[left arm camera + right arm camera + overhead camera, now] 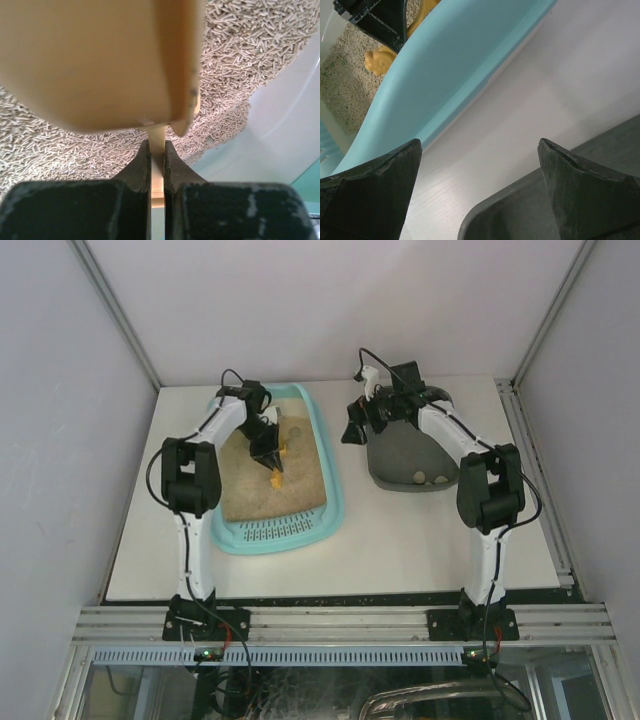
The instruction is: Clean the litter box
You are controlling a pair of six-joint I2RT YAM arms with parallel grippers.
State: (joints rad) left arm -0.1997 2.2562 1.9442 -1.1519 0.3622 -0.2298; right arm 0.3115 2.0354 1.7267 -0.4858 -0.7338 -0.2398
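The light-teal litter box [335,502] lies left of centre, filled with tan litter [300,480], its slotted grate strip [272,531] at the near end. My left gripper [268,445] is over the litter, shut on the handle of a yellow scoop [277,476]. In the left wrist view the gripper [157,145] clamps the thin handle, and the scoop [100,65] hangs over the pellet litter [250,45] beside the teal wall [280,130]. My right gripper [350,430] is open and empty at the left edge of the dark grey tray [400,455]. The right wrist view shows the gripper [480,142] above the tray corner [520,215], with the litter box rim [445,65] to the left.
Two small pale lumps [428,478] lie at the near end of the grey tray. A strip of white table [545,75] separates the two trays. Walls close in the table at the back and both sides.
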